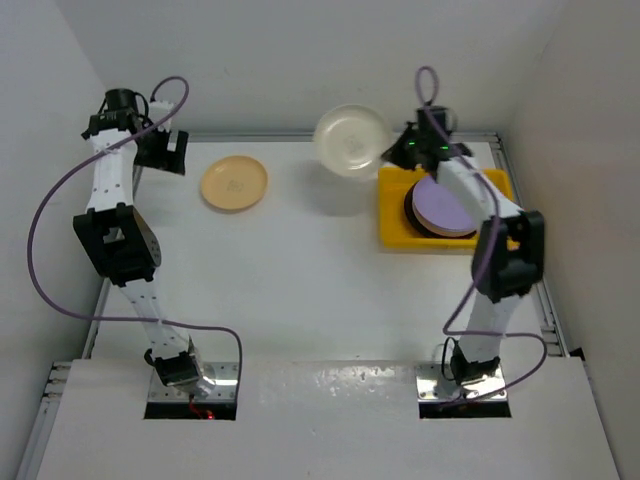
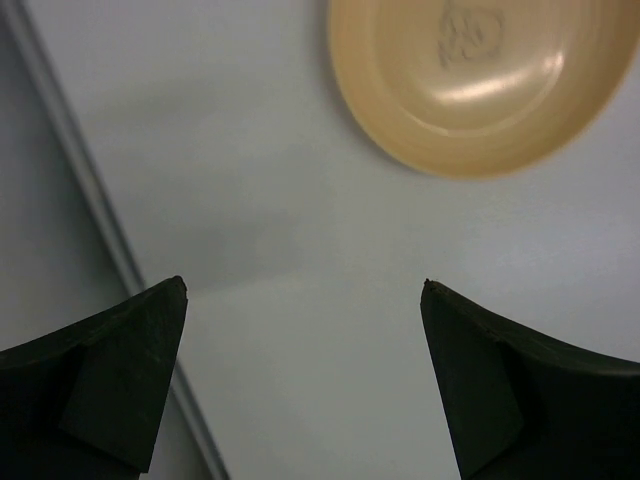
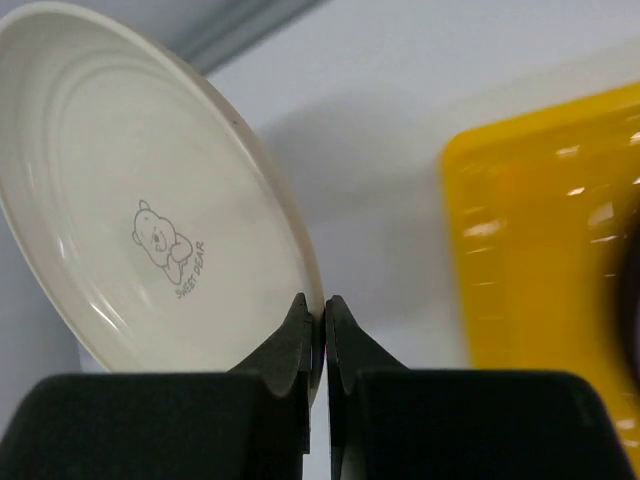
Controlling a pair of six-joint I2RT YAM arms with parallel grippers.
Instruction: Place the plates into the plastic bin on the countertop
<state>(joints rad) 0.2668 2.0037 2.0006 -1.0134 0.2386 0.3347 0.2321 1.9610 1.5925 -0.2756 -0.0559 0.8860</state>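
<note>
right claw (image 3: 316,303) pinches the cream plate (image 3: 140,190), seemingly lifted, beside the yellow bin (image 3: 540,240); left claw (image 2: 304,284) gapes wide.

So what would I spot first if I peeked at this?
Probably the bright yellow bin at the back right, with a purple plate lying inside. Just left of it, the right arm's fingers pinch the rim of a cream plate with a little bear on it, tilted up. A peach plate lies alone on the table near the left arm's fingers, which are wide open.
</note>
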